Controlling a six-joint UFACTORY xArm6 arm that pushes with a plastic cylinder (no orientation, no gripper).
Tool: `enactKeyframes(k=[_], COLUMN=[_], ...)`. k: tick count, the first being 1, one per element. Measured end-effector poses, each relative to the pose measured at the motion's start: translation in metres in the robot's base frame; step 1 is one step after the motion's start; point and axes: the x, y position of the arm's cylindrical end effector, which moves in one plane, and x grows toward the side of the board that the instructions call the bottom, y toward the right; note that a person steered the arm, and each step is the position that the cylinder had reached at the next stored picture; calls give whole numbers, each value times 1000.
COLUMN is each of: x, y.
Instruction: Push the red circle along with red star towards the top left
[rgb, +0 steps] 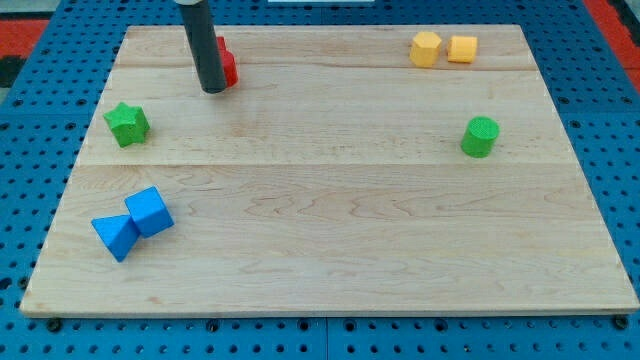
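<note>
A red block (227, 63) shows near the view's top left, mostly hidden behind my dark rod. Its shape cannot be made out, and I cannot tell whether it is one red block or two. My tip (213, 90) rests on the board right against the red block's lower left side. The rod rises out of the view's top.
A green star (127, 123) lies at the left. A blue cube (150, 211) and a blue triangle (115, 236) touch at the lower left. A yellow hexagon (425, 48) and a yellow cube (462, 48) sit at the top right. A green cylinder (480, 136) stands at the right.
</note>
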Motion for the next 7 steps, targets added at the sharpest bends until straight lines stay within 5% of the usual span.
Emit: enactKeyframes(k=[6,7], x=[-66,-80], y=[66,28])
